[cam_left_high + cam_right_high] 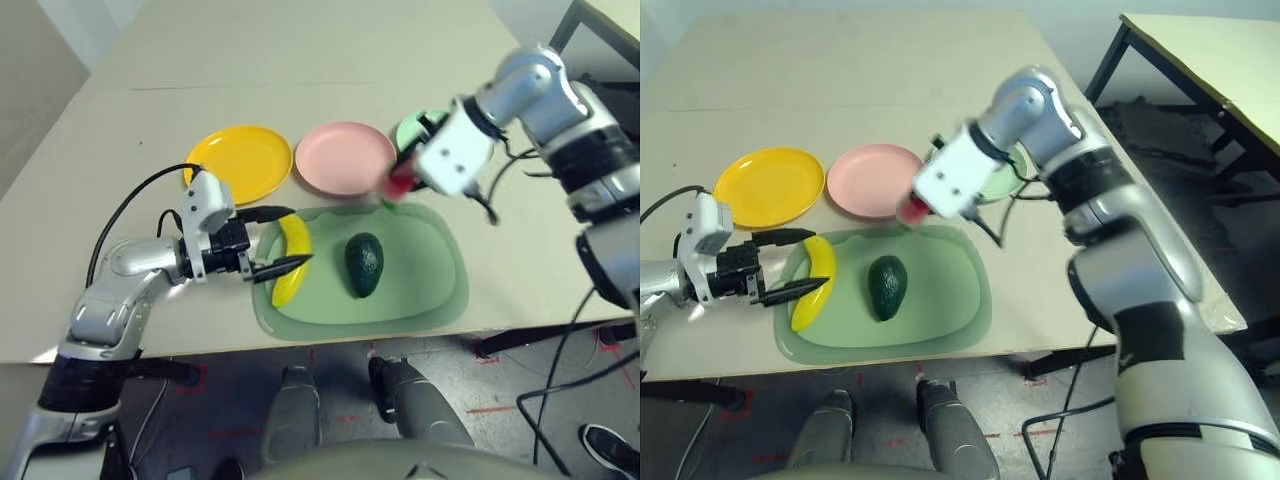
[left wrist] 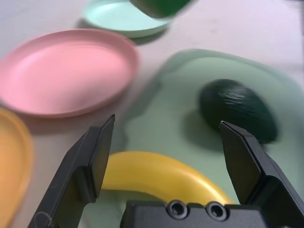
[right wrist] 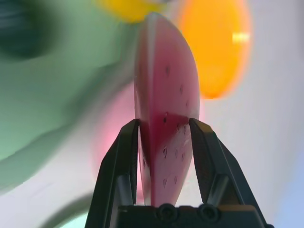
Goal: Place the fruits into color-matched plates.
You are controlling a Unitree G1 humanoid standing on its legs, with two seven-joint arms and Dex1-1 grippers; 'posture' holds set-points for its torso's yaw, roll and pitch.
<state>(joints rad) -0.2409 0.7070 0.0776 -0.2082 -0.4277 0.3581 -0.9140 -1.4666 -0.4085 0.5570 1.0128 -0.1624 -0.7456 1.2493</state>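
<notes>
My right gripper (image 3: pixel 165 123) is shut on the red watermelon wedge (image 1: pixel 402 183) and holds it in the air near the pink plate's (image 1: pixel 345 157) right edge, by the mat's far edge. The mint green plate (image 1: pixel 415 128) lies partly hidden behind that gripper. The yellow plate (image 1: pixel 240 160) sits left of the pink one. On the pale green mat (image 1: pixel 420 295) lie the yellow banana (image 1: pixel 292 258) and the dark green avocado (image 1: pixel 364 264). My left gripper (image 2: pixel 166 122) is open, low over the mat's left edge, both fingers reaching over the banana from its left.
The beige table has bare room beyond the plates and to the left. The mat lies near the table's front edge. A black cable (image 1: pixel 130 205) loops off my left wrist. Another table (image 1: pixel 1210 50) stands to the right.
</notes>
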